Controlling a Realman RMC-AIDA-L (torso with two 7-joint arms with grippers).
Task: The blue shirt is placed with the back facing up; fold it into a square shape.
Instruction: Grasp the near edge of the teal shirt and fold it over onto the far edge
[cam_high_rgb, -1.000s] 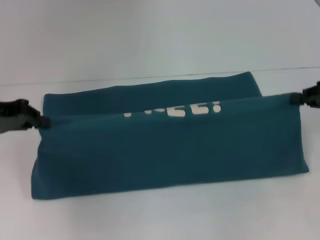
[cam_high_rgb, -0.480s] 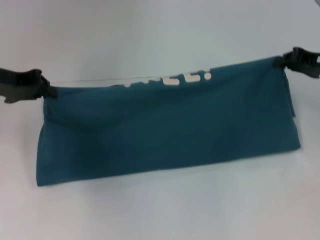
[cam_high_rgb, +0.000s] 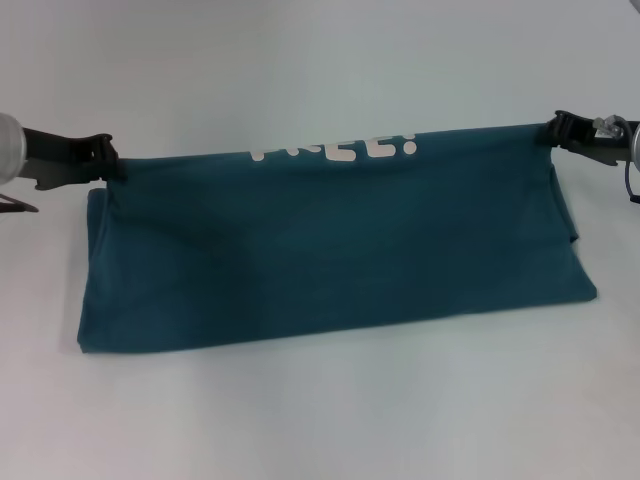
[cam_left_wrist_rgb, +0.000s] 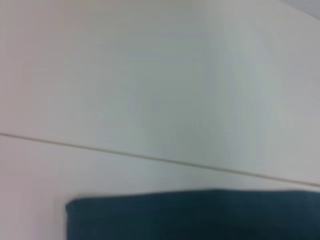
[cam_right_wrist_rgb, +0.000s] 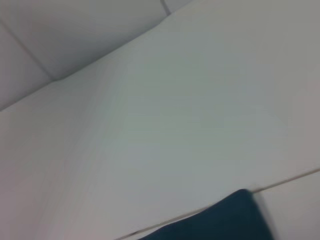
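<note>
Two claws, left claw (cam_high_rgb: 112, 167) and right claw (cam_high_rgb: 556, 130), each pinching the blue shirt's (cam_high_rgb: 330, 250) raised edge.

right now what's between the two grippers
In the head view the blue shirt spans the stretch between the left gripper and the right gripper: its raised top edge, with white lettering, runs from one to the other.
</note>
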